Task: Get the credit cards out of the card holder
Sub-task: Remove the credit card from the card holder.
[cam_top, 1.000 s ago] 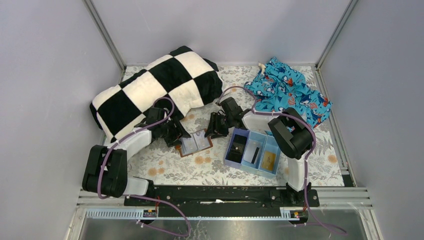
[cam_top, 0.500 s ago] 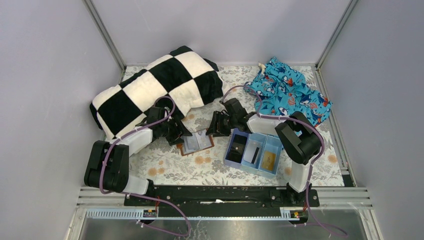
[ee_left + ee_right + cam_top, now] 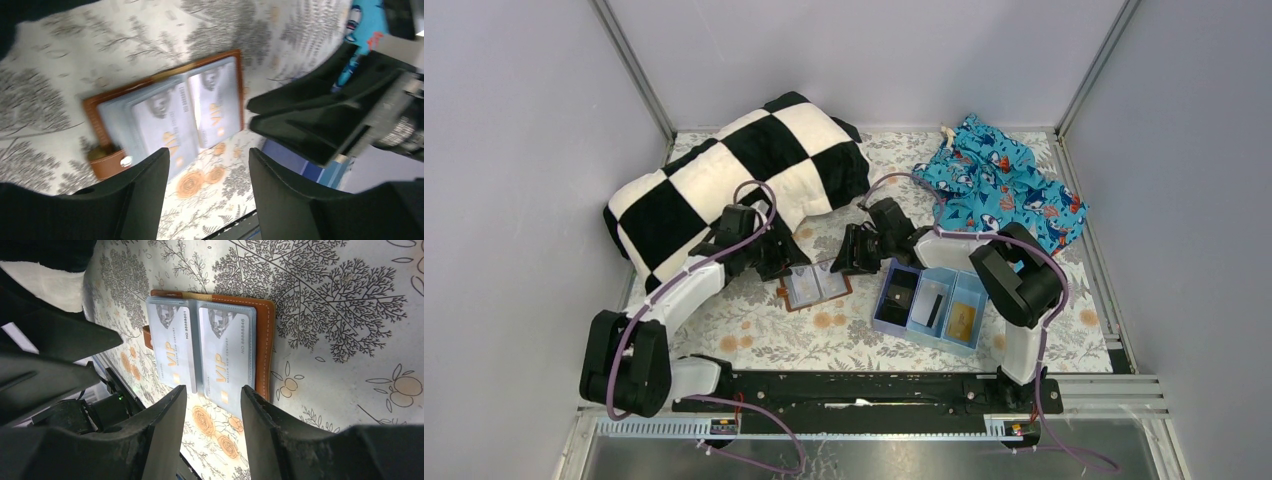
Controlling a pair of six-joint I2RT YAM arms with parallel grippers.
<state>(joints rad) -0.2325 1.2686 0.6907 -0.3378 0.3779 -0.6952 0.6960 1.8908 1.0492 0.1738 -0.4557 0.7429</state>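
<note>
Fingers (image 3: 160, 440) spread and empty, the right gripper (image 3: 214, 395) and left gripper (image 3: 207, 162) flank the wallet (image 3: 265, 340), laid open just beyond their tips so its two pocketed cards (image 3: 227, 352) face up for pulling.

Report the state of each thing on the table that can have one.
card holder, open flat, pockets up.
credit cards, two tucked in its pockets.
left claw, open, empty, near the holder.
right claw, open, empty, near the holder.
tray, orange-gold card in its right compartment.
checkered blanket, heaped.
</note>
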